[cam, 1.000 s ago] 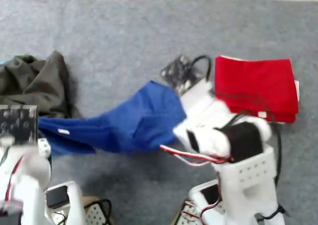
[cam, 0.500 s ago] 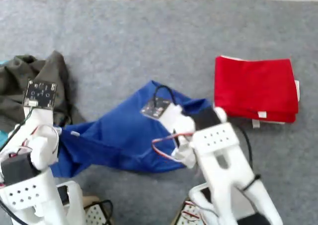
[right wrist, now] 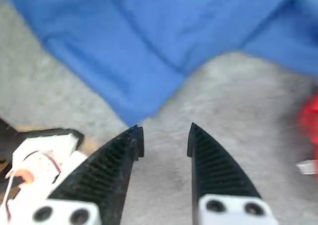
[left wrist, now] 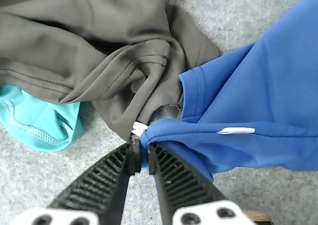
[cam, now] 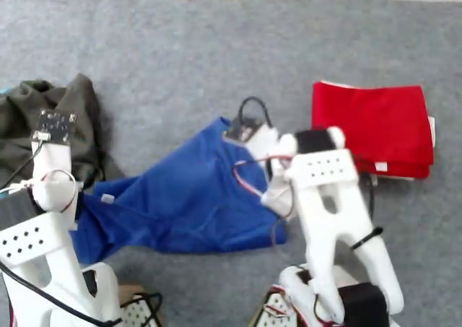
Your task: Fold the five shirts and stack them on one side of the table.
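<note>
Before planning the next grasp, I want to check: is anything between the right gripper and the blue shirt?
Nothing visible. The right gripper is open beside the edge of the blue shirt, with bare grey table between them.

Parted black jaws over the grey table cover [right wrist: 233, 96], tips just beside the blue shirt [right wrist: 149, 31].

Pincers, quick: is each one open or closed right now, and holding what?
Left pincer: closed on an edge of the blue shirt.
Right pincer: open, holding nothing, over the grey table next to the blue shirt.
</note>
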### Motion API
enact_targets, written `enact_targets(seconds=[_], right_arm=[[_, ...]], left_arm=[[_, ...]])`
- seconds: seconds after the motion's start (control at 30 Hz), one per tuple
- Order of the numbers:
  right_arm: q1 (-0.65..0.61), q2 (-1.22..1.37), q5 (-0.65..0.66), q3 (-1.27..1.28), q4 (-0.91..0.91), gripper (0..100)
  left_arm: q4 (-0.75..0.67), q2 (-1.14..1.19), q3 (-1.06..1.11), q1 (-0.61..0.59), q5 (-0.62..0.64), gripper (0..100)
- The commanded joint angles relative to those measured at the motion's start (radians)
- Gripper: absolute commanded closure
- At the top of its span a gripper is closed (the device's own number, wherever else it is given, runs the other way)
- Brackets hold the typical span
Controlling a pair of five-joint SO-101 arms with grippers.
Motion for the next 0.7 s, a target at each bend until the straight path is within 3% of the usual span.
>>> enact_targets(seconds=[0.0,0.23,0.67], right_arm=[[0.002,0.004,-0.006,-0.079,0.003,83.8],[-0.061,0.148,-0.149,-0.018,-0.103,78.5],[-0.097,0.297,-0.216,-0.005,-0.117,80.1]], left_arm=[[0.000,0.003,-0.002,-0.008,-0.008,97],[0.000,0.003,-0.002,-0.007,-0.005,97],[0.000,0.003,-0.002,-0.007,-0.003,97]])
